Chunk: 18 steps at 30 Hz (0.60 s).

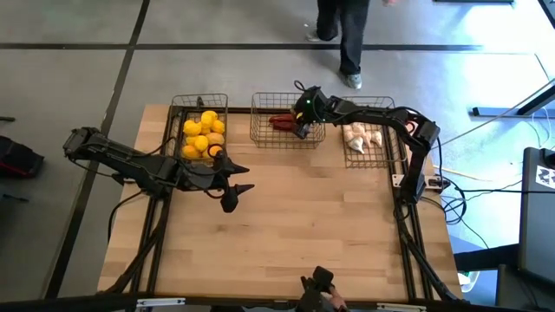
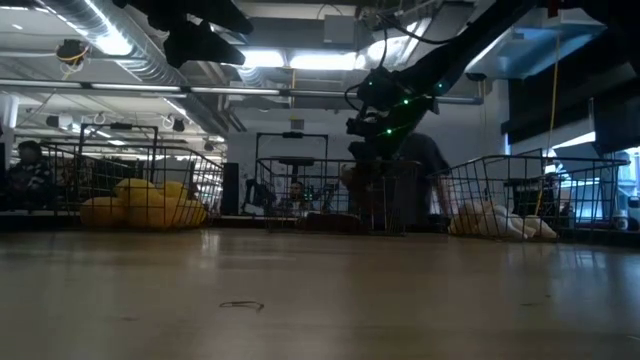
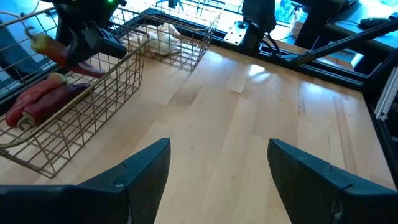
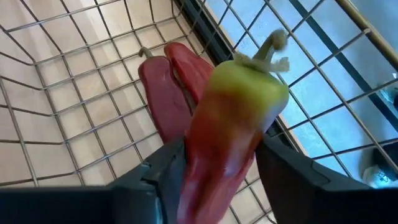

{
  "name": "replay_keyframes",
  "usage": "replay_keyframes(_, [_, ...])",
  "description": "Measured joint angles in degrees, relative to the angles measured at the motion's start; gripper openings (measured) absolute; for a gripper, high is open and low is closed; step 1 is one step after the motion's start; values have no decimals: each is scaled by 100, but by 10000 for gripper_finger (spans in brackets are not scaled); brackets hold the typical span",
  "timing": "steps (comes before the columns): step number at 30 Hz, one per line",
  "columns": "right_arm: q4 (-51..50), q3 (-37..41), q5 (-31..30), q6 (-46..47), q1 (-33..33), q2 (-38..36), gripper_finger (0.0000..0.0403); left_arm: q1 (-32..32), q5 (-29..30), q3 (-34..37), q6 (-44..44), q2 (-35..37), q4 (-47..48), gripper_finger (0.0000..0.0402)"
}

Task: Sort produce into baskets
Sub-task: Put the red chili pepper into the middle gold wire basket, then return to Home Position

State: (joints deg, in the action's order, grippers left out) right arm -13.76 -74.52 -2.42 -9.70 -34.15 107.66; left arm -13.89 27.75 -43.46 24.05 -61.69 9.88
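Note:
Three wire baskets stand along the table's far edge. The left basket (image 1: 176, 121) holds yellow lemons (image 1: 204, 134), the middle basket (image 1: 256, 130) holds red chili peppers (image 4: 158, 93), and the right basket (image 1: 373, 160) holds whitish garlic bulbs (image 1: 362, 136). My right gripper (image 1: 301, 130) hangs over the middle basket with a red and green chili pepper (image 4: 230, 118) between its fingers. My left gripper (image 1: 234, 195) stands open above bare table, near the lemon basket, with nothing between its fingers (image 3: 217, 168). My right gripper has the pepper's red lower half (image 4: 208, 168) between its two fingers, which slant down into the middle basket from the table's right. The pepper lies along the fingers, its green stem end (image 4: 267, 56) sticking out past the fingertips. It hangs clear above the peppers lying in the basket.
Wide bare wood lies between the baskets and the table's near edge. A person (image 1: 347, 35) walks on the floor beyond the far edge. A dark device (image 1: 319, 286) sits at the middle of the near edge. The right arm's base (image 1: 416, 178) stands beside the garlic basket.

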Motion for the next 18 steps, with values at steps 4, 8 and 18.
replay_keyframes(4, [-4,0,-3,-2,0,0,224,0,-2,0,-21,0,-1,265])
replay_keyframes(8, [-51,0,-4,-2,2,-77,242,0,-2,0,6,0,-1,265])
replay_keyframes(18, [-1124,-350,52,-124,60,-1235,245,30,-5,0,-152,2,-47,265])
